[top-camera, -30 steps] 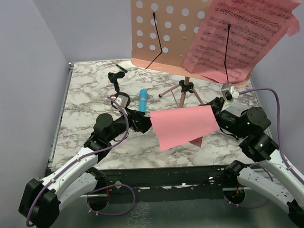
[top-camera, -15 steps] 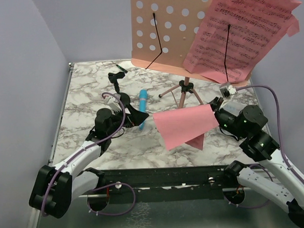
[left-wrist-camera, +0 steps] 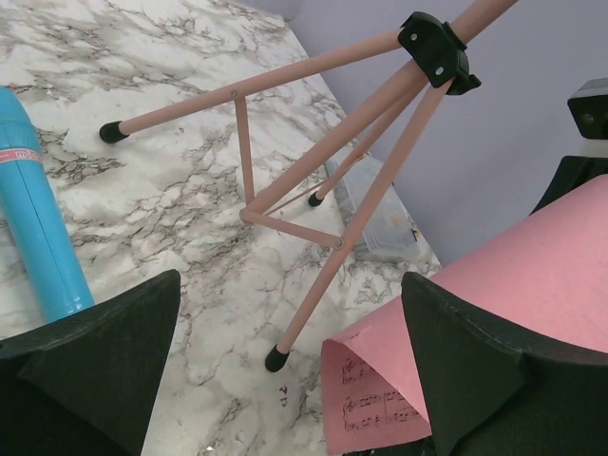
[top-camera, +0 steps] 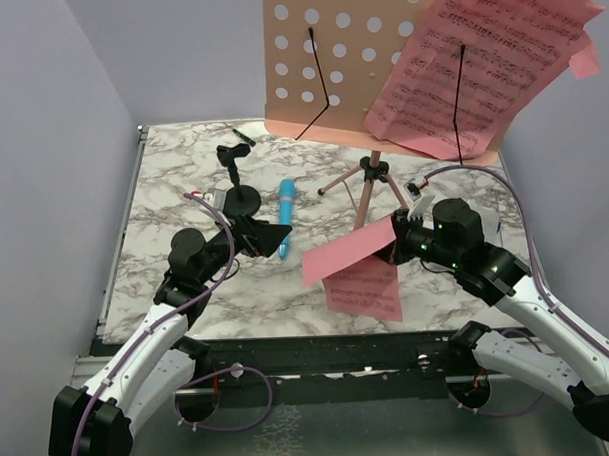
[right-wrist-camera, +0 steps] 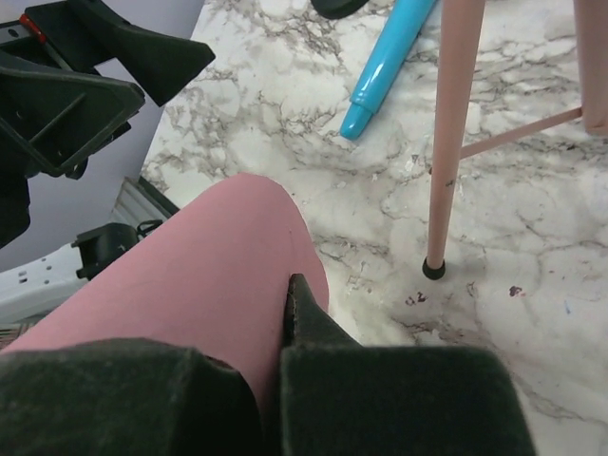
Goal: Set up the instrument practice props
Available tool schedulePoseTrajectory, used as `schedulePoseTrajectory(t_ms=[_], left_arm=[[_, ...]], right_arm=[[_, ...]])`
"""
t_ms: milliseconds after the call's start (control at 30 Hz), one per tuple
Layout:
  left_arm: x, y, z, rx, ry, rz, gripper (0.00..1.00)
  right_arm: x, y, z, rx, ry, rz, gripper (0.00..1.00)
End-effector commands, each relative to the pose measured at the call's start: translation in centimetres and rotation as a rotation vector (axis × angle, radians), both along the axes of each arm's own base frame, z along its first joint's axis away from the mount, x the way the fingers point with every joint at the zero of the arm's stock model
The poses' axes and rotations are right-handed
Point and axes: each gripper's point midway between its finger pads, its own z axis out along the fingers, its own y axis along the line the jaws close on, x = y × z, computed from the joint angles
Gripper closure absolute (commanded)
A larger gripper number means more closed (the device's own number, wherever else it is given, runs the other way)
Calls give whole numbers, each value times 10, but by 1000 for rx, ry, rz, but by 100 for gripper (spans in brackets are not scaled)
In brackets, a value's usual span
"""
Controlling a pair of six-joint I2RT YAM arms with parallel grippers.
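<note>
The salmon-pink music stand (top-camera: 344, 57) rises at the back, its thin tripod legs (top-camera: 368, 186) on the marble table. One pink sheet-music page (top-camera: 489, 61) leans on the right of its desk. My right gripper (top-camera: 397, 243) is shut on the second pink page (top-camera: 350, 254), which droops low over the table in front of the tripod; in the right wrist view the page (right-wrist-camera: 190, 275) is pinched between the shut jaws (right-wrist-camera: 290, 285). The light-blue stick (top-camera: 286, 204) lies left of the tripod. My left gripper (top-camera: 270, 234) stands open and empty beside the stick (left-wrist-camera: 38, 228), facing the tripod (left-wrist-camera: 313, 171).
A small black stand with a round base (top-camera: 238, 185) sits behind my left gripper, and a short black rod (top-camera: 243, 137) lies near the back edge. Purple walls close in on the left, the right and the back. The table's metal rim (top-camera: 120, 254) runs along the left.
My right gripper has swung left and lower with the pink page, which has tilted and now droops with some of its printed side showing. My left gripper has drawn back left, away from the page, still open.
</note>
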Motion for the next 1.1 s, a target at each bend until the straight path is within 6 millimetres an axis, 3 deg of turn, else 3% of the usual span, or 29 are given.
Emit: schedulePoseTrajectory(t_ms=[0,500,667,900,1067], left_arm=[[1,7,14,21,-49,35,1],[-44,-14,63,15,-296,-228,3],[-51,-7,83,-8,-382,-190,2],[-47,19,102,-50,-443,-4,2],[-45,24,97,-44,-442,26,2]], right_arm=[[-14,5,-6,48,74,32,99],[-18,11,-9,63,88,72,99],[-20,13,-11,74,83,86,99],[-25,11,-4,96,24,112,99],[-29,12,4,114,-19,139,99]])
